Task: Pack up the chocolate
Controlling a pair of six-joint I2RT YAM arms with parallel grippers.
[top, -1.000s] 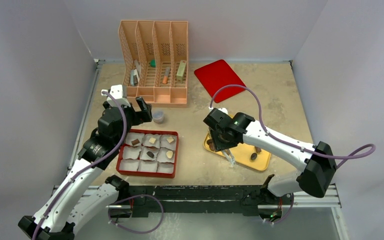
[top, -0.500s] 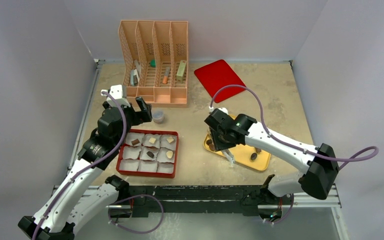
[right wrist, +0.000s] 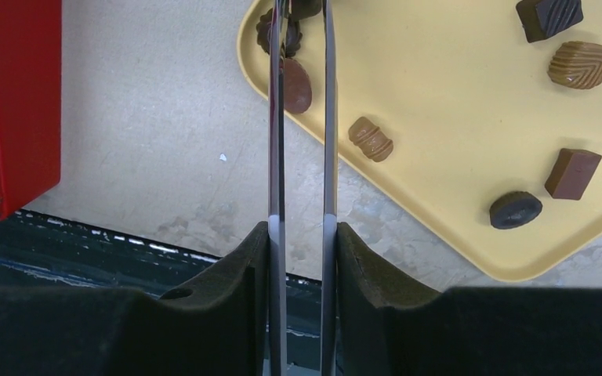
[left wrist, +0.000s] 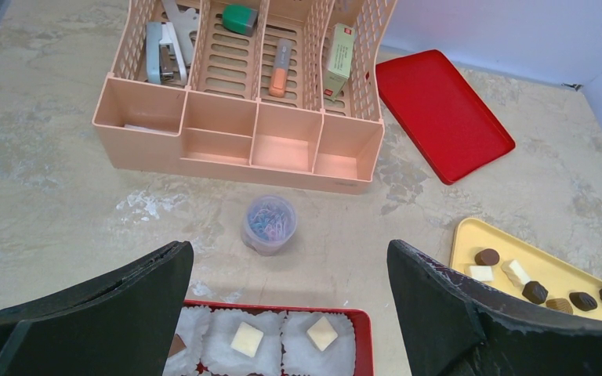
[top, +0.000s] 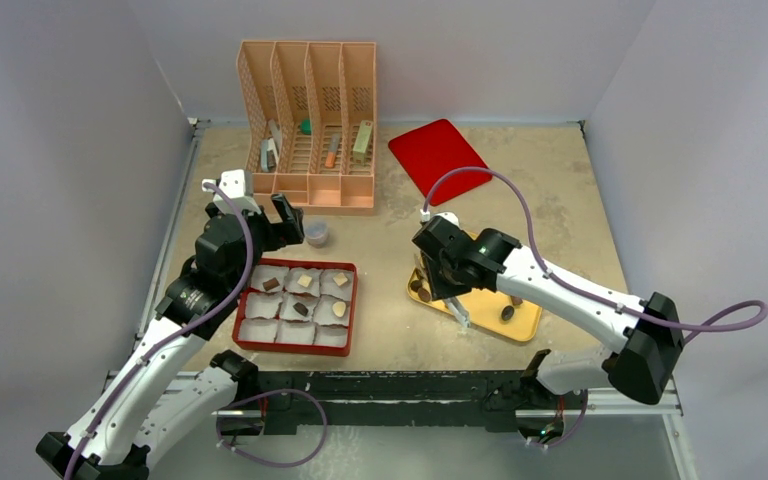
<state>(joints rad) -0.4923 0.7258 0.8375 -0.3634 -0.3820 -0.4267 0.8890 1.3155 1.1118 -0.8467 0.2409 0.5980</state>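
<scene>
My right gripper is shut on metal tongs, whose two arms reach out over the near left corner of the yellow tray. An oval brown chocolate lies between the tong arms, with a dark fluted one beside it. Several more chocolates lie loose on the tray. My left gripper is open and empty above the far edge of the red box. The box's paper cups hold several chocolates.
A peach desk organiser with stationery stands at the back. A small cup of paper clips sits between it and the red box. A red lid lies at the back right. The table's front edge and black rail run under my right gripper.
My right arm has shifted slightly, its elbow swinging right, with the tongs staying over the tray's left corner. The left arm has not moved.
</scene>
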